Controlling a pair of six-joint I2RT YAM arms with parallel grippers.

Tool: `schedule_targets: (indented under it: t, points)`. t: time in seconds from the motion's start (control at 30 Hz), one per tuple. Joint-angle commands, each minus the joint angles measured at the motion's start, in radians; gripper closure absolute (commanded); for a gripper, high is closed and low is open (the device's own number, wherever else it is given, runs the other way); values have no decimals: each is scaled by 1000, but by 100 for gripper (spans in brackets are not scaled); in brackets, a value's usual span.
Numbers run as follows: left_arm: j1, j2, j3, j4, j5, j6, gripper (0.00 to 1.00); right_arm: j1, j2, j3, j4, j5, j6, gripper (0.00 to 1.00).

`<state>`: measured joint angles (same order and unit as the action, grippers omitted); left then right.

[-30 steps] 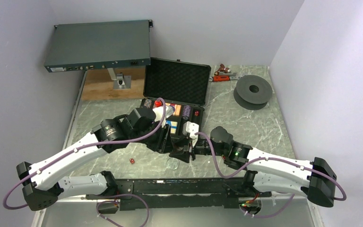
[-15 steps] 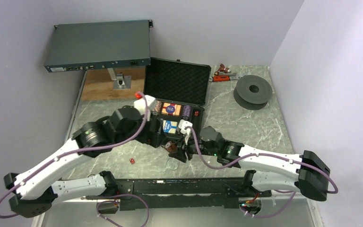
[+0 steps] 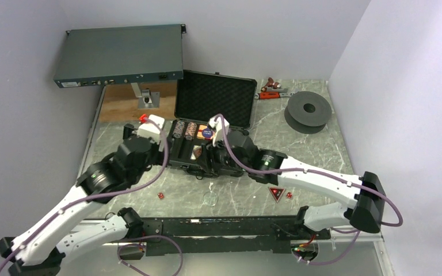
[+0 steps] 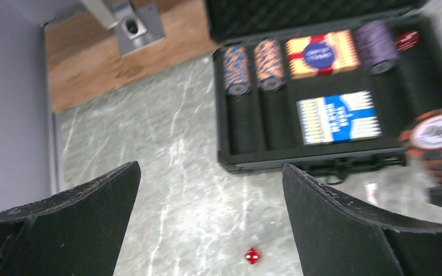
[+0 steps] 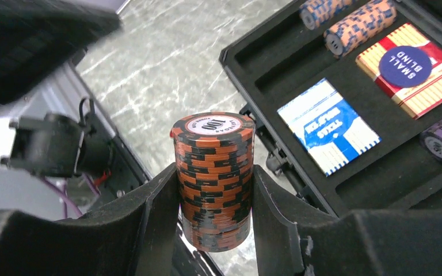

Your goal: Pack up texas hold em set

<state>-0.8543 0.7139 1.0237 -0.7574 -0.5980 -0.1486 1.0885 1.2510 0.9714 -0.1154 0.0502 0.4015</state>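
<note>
Pinching chip stack (image 5: 213, 144) in right pincer (image 5: 214, 175) near case (image 5: 299, 179); left pincer (image 4: 210, 190) spread, empty. Risk: stack, seemingly gripped low, may shear when tilted into slot.

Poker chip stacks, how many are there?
4. Three lie in the case: a blue-orange stack, an orange stack beside it, a purple stack. The right fingers hold an orange-black stack. More may be hidden.

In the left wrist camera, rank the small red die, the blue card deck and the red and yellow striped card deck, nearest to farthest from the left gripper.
1. Small red die, on the table by the left gripper.
2. Blue card deck, front row of the black plastic case.
3. Red and yellow striped card deck, back row.
</note>
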Motion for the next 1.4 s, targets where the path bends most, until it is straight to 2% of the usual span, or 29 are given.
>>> schedule_targets:
  t: [0.0,0.1,0.17,0.37,0.57,0.77,1.37]
  points:
    - [116,66,-47,107,27,101,0,4,81,187,-113,129,126,100]
    - [188,51,-114,182,108,104,0,4,152,259,-151,142,208,100]
    - [248,49,-119,164,173,75,0,4,191,293,-162,162,281,100]
    - [255,-2,-142,155,48,32,0,4,323,416,-236,260,430,100]
    - [256,-105,-170,177,-55,19,0,4,454,586,-391,371,570,100]
    - [256,-185,-210,216,-63,44,0,2,557,668,-416,380,609,100]
    - [256,-185,-218,223,-63,54,0,-24,736,797,-430,400,684,100]
